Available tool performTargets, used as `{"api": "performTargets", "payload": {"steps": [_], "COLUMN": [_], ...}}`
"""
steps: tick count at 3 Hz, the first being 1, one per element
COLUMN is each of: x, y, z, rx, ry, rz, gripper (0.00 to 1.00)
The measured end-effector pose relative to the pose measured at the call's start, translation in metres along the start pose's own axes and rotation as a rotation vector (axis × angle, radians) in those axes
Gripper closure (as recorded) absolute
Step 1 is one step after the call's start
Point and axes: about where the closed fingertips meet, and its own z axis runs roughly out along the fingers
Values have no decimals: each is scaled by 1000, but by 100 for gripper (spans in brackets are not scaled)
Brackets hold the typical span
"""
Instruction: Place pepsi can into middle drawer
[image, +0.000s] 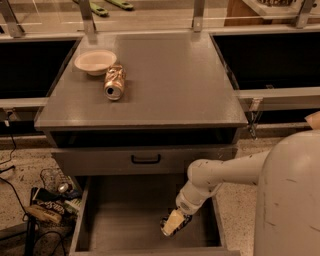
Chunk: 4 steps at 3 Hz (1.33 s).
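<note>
The middle drawer (125, 217) is pulled open at the bottom of the cabinet, a wide grey tray with low side walls. My gripper (172, 223) reaches down into its right front part, just above the floor. A small dark can with light marks, the pepsi can (184, 220), sits between the pale fingers (173, 220), mostly covered by them. The gripper looks shut on it. My white arm (220, 172) comes in from the right.
On the cabinet top (170, 80) lie a dented gold-orange can (114, 83) and a cream bowl (95, 62). A closed grey drawer front with a black handle (145, 159) sits above the open drawer. Cables and clutter (47, 200) lie on the floor at left.
</note>
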Motion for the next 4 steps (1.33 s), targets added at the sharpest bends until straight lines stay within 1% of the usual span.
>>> {"api": "performTargets", "payload": {"steps": [1,2,3,4], "x": [0,0,0,3], "y": [0,5,5,0], "z": [0,2,2,8], "rx": [0,-29,-29,-9], "ry": [0,-32,-32,-40], "rz": [0,-35,-35,-10], "gripper": [100,100,100,100]}}
